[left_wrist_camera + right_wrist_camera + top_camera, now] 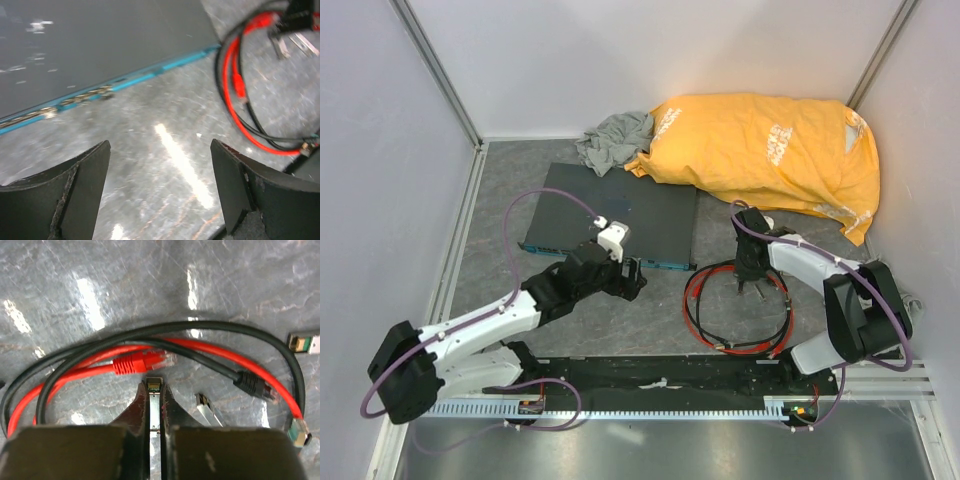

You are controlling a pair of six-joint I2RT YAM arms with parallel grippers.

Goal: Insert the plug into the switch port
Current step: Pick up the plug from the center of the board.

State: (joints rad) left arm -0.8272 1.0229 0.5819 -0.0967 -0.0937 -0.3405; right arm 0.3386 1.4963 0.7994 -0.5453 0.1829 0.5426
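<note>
The red cable (705, 335) lies coiled with a black cable on the table. Its plug (137, 363), red boot and clear tip, lies free just beyond my right gripper (154, 387); it also shows in the left wrist view (240, 85). That gripper (752, 290) is shut on a small silver metal module (154, 397), not on the plug. The dark grey switch (620, 215) lies flat, its blue-green front edge (150, 76) carrying a row of ports (85, 95). My left gripper (160, 190) is open and empty above the table, just in front of that edge (630, 278).
An orange bag (765, 150) and a grey cloth (615, 135) lie behind the switch. Loose silver modules (207, 410) (304, 342) lie among the cables. A black cable's plug (250, 384) rests to the right. A black strip (660, 375) runs along the near edge.
</note>
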